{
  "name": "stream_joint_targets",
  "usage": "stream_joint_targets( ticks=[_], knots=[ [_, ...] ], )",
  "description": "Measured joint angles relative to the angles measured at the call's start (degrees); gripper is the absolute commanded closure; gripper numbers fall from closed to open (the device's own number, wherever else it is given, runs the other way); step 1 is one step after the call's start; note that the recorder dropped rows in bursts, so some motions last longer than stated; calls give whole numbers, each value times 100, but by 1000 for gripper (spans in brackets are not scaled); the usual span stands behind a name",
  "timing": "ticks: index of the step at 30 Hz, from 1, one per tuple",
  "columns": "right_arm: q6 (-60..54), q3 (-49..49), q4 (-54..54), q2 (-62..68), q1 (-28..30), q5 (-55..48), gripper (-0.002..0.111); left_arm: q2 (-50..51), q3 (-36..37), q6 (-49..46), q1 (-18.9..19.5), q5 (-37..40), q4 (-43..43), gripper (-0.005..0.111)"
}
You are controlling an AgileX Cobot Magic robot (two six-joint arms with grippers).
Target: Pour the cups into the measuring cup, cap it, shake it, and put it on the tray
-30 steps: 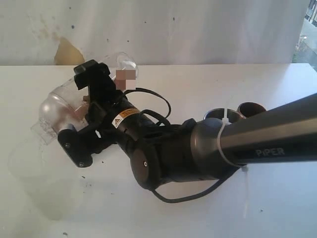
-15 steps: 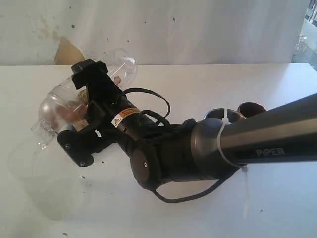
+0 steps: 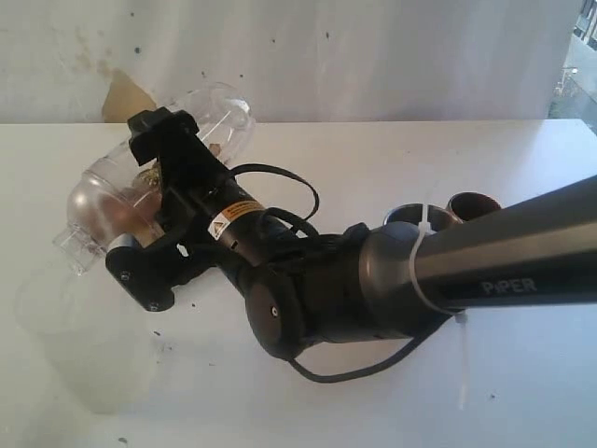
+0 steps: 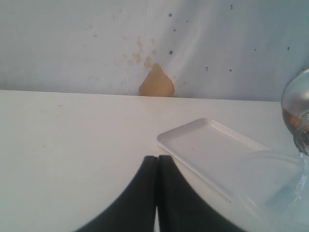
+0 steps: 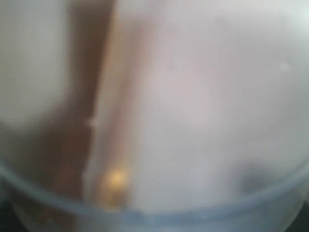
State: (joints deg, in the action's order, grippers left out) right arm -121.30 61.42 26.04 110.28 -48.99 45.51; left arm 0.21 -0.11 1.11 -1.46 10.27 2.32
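Note:
My right gripper (image 3: 154,191) reaches across to the left and is shut on the clear measuring cup (image 3: 213,110), holding it tilted above the table. Its rounded dome end (image 3: 93,201) points down-left, and brown bits show inside. The right wrist view is a blur of clear cup wall (image 5: 193,106) with brown and yellow contents. The white tray (image 4: 205,145) lies below the cup's dome end (image 4: 295,108). The steel tumbler (image 3: 409,215) and wooden cup (image 3: 472,203) stand behind my right arm. My left gripper (image 4: 158,157) is shut on nothing, high over the table beside the tray.
A cloudy translucent plastic cup (image 3: 89,350) stands at the front left, under the held measuring cup, and shows as a blur over the tray's near end (image 4: 275,186). The wall behind the table has a tan patch (image 4: 156,82). My thick right arm (image 3: 485,257) spans the table's right half.
The measuring cup has swung in my right gripper, its upper end moving up and left. The contents have shifted inside. The left gripper's earlier state is not shown.

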Motion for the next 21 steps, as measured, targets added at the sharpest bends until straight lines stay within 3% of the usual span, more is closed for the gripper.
stream_joint_targets(
  ticks=[21],
  knots=[
    [0,0,-317,0,177,224,108,0,0,0,0,0,0,106]
  ],
)
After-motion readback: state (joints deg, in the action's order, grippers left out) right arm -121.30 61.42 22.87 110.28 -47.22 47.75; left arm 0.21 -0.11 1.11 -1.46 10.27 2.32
